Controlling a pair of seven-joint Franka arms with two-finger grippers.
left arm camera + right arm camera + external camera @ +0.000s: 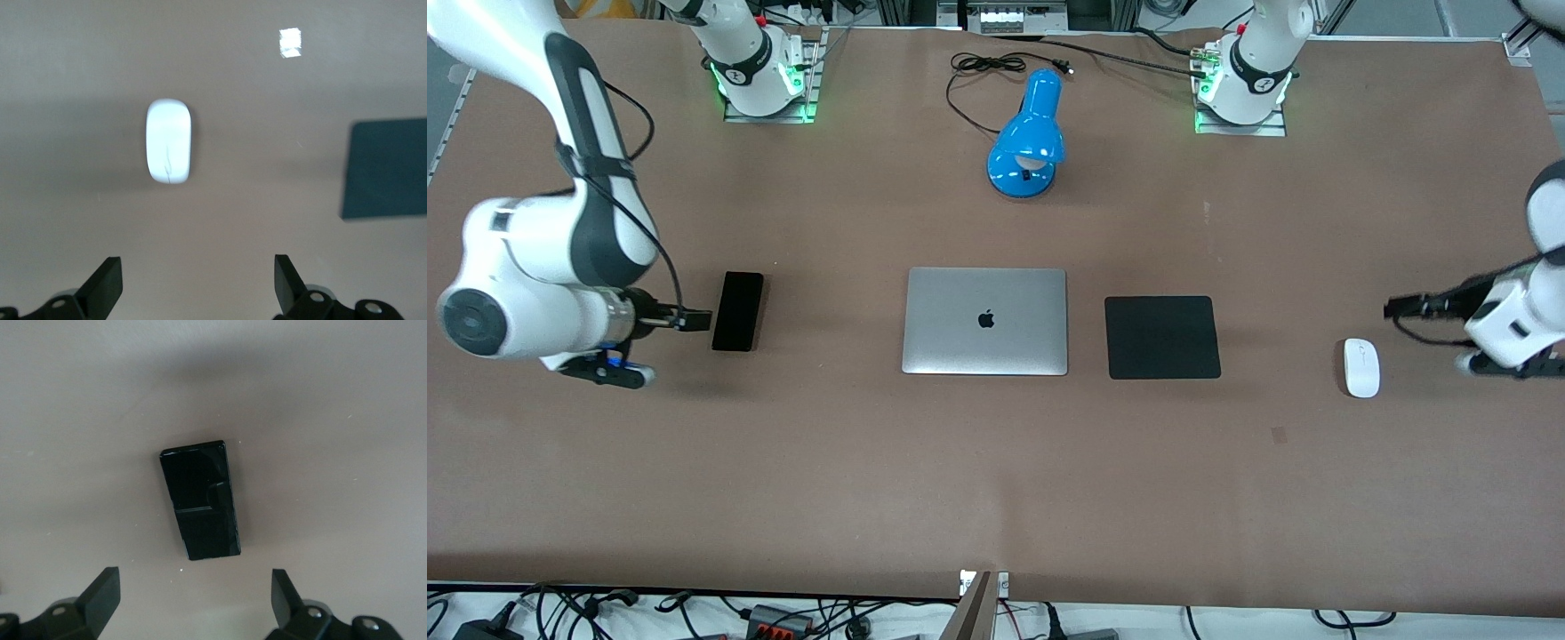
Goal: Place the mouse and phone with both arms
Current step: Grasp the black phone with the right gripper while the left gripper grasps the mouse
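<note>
The white oval mouse (1361, 367) lies on the brown table toward the left arm's end; it also shows in the left wrist view (169, 150). My left gripper (1396, 308) (197, 263) hangs open and empty over the bare table beside the mouse. The black phone (737, 311) lies flat toward the right arm's end and shows in the right wrist view (200, 500). My right gripper (694, 318) (195, 575) hangs open and empty over the table just beside the phone, not touching it.
A closed silver laptop (985, 321) lies mid-table with a square black mat (1162, 337) (387, 170) beside it, between laptop and mouse. A blue desk lamp (1028, 133) with its black cable stands farther from the front camera, between the arm bases.
</note>
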